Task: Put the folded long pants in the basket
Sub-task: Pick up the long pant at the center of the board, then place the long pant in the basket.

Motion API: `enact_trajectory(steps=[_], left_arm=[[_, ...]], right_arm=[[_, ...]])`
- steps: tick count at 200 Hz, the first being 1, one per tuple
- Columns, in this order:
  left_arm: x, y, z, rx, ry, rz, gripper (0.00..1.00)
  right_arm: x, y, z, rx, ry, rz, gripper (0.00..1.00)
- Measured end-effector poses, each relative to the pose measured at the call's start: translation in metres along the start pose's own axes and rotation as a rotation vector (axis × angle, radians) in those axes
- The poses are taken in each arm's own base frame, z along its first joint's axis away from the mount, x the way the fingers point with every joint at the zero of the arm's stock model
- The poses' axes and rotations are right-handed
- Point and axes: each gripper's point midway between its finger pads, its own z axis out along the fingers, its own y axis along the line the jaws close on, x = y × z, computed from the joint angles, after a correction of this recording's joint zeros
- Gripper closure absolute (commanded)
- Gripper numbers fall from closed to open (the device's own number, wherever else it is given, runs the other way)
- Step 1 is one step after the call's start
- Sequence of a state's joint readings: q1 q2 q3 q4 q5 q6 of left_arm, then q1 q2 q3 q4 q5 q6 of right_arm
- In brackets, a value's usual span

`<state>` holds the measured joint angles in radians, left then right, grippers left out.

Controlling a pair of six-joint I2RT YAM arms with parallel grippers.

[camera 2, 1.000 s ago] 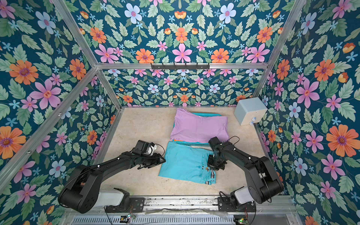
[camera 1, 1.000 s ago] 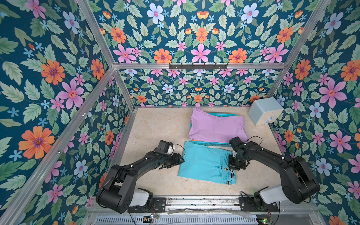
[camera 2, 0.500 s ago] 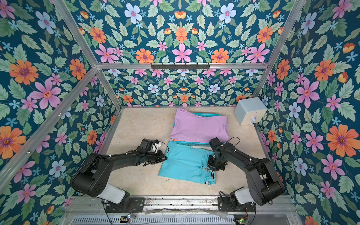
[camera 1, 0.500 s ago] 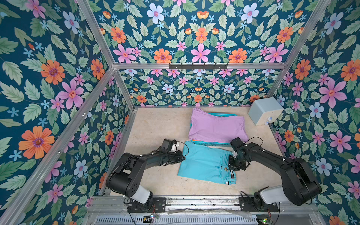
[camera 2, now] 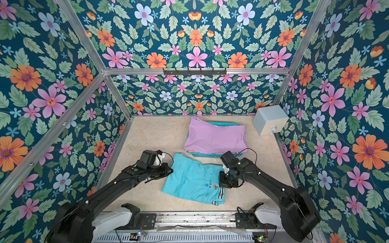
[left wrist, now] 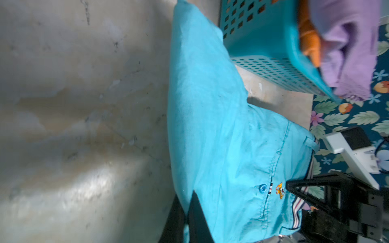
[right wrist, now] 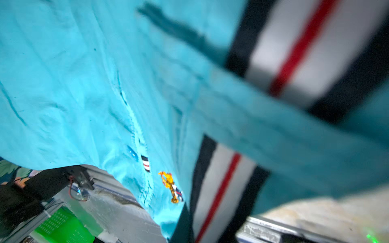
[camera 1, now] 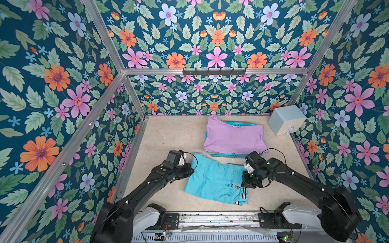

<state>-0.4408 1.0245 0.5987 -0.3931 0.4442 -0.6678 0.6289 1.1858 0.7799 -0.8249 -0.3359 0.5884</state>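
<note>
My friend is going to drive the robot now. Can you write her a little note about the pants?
Left gripper: shut on the turquoise pants, on the edge opposite the waistband.
Right gripper: shut on the same pants at the striped waistband.
The turquoise pants are held up off the table in front of the basket.
Done: lilac pants on top in the basket, orange pants beneath them; no tan pair visible.
Left to do: carry the turquoise pants over and lay them in the basket.
</note>
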Motion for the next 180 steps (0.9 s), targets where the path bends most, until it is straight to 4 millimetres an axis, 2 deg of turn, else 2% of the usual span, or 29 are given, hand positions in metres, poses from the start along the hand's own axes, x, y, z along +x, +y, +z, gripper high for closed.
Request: enact_trajectory(steps=[26, 44, 63, 78, 100, 115, 127, 149, 180], left_arm=[[-0.020, -0.029, -0.052, 0.008, -0.101, -0.007, 1.00], [-0.038, -0.055, -0.083, 0.019, -0.143, 0.005, 1.00], [-0.067, -0.087, -0.101, 0.045, -0.172, 0.020, 1.00], [-0.097, -0.115, -0.102, 0.064, -0.179, 0.033, 1.00], [-0.141, -0.144, -0.084, 0.088, -0.182, 0.048, 1.00], [-0.166, -0.157, -0.063, 0.098, -0.173, 0.050, 1.00], [-0.183, -0.162, -0.039, 0.105, -0.155, 0.048, 1.00], [-0.197, -0.160, 0.004, 0.097, -0.114, 0.035, 1.00], [-0.206, -0.150, 0.048, 0.086, -0.072, 0.015, 1.00]], right_arm=[[-0.009, 0.030, -0.054, -0.105, -0.087, -0.017, 1.00], [-0.029, 0.040, -0.097, -0.149, -0.170, 0.005, 1.00], [-0.055, 0.043, -0.145, -0.187, -0.256, 0.033, 1.00], [-0.081, 0.041, -0.177, -0.196, -0.324, 0.059, 1.00], [-0.114, 0.034, -0.206, -0.182, -0.380, 0.084, 1.00], [-0.132, 0.025, -0.209, -0.149, -0.383, 0.114, 1.00], [-0.145, 0.018, -0.208, -0.133, -0.379, 0.140, 1.00], [-0.169, 0.000, -0.209, -0.115, -0.375, 0.201, 1.00], [-0.196, -0.017, -0.200, -0.072, -0.346, 0.239, 1.00]])
